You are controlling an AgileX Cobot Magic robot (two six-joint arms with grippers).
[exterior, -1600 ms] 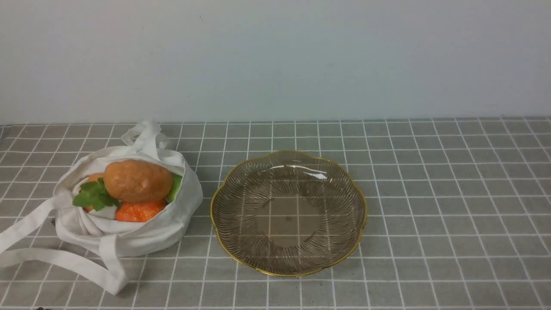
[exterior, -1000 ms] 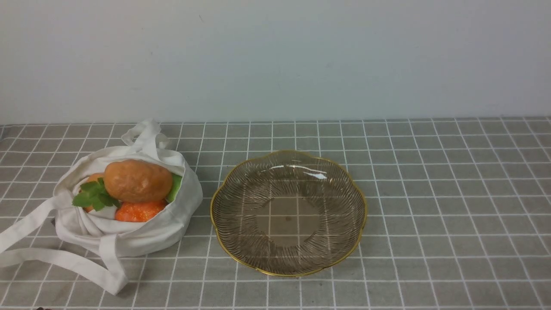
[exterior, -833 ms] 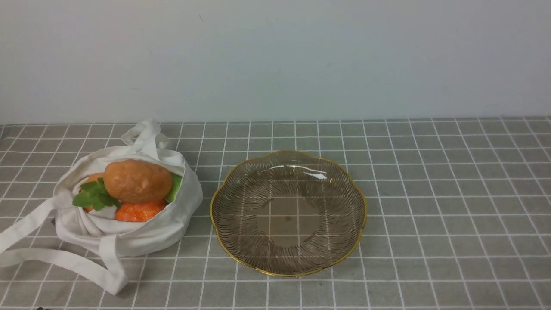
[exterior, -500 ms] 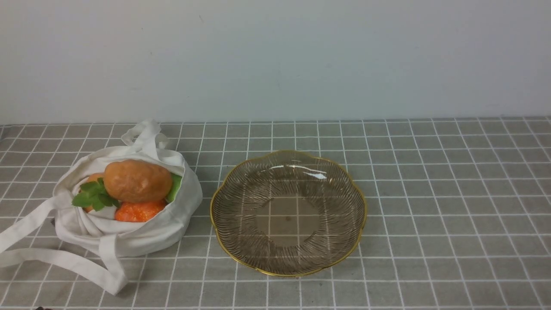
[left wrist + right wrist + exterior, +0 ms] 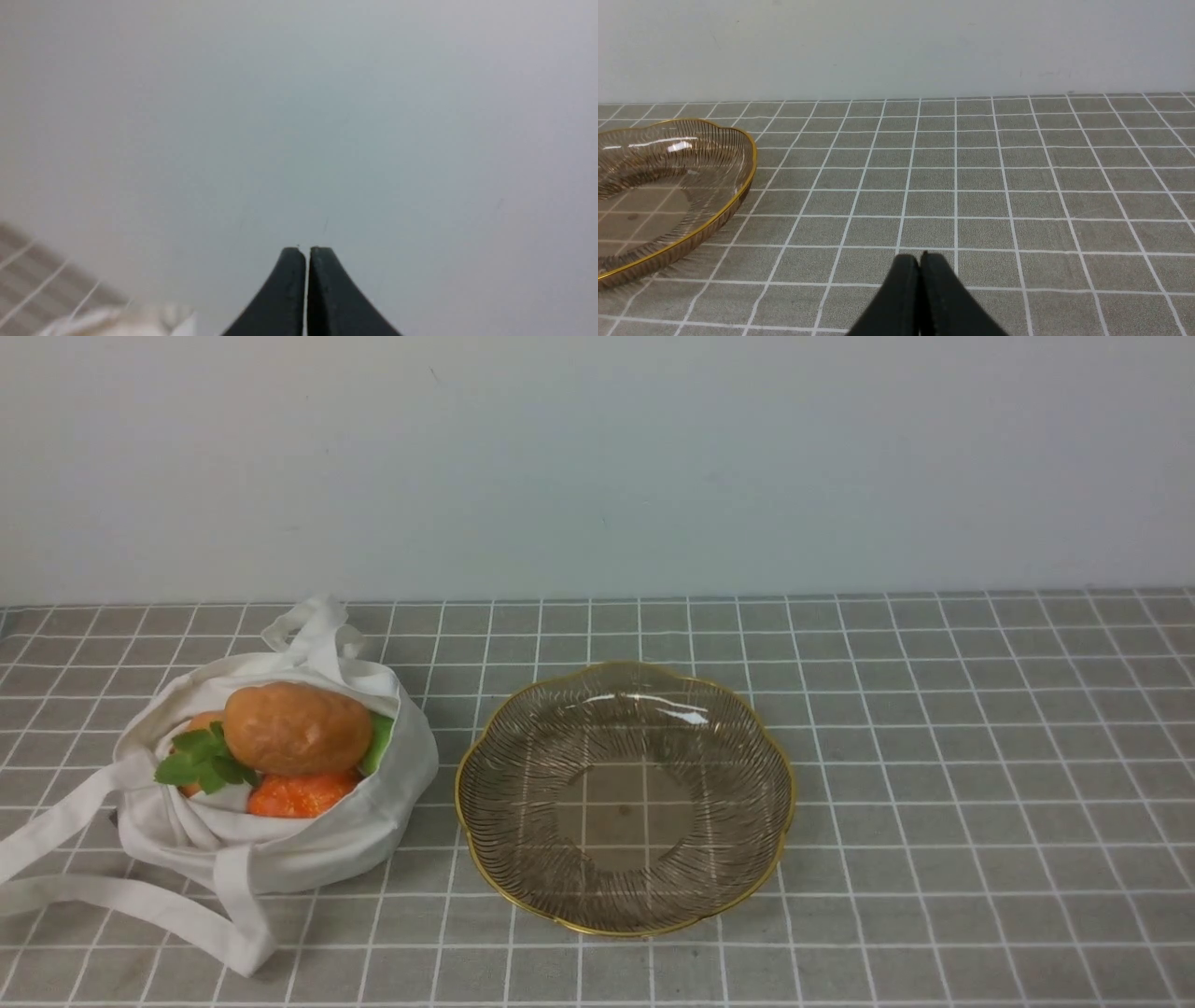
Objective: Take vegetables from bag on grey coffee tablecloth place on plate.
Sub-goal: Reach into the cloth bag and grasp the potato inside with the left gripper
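Note:
The white cloth bag [image 5: 280, 849] lies at the left on the grey checked tablecloth [image 5: 934, 784]. In it sit a brown potato [image 5: 297, 729], a bumpy orange piece [image 5: 301, 795], a leafy sprig [image 5: 201, 761] and a green piece [image 5: 378, 743]. The ribbed glass plate [image 5: 523, 747] with a gold rim stands empty to the right of the bag; it also shows in the right wrist view [image 5: 733, 196]. Neither gripper shows in the front view. My left gripper [image 5: 307, 249] is shut and empty, facing the wall. My right gripper [image 5: 920, 256] is shut and empty, low over the cloth to the right of the plate.
The bag's long straps [image 5: 121, 896] trail toward the front left edge. A pale wall [image 5: 597, 467] closes the back of the table. A blurred bit of white cloth [image 5: 117, 322] shows in the left wrist view.
The bag and its vegetables have not moved. The plate has not moved.

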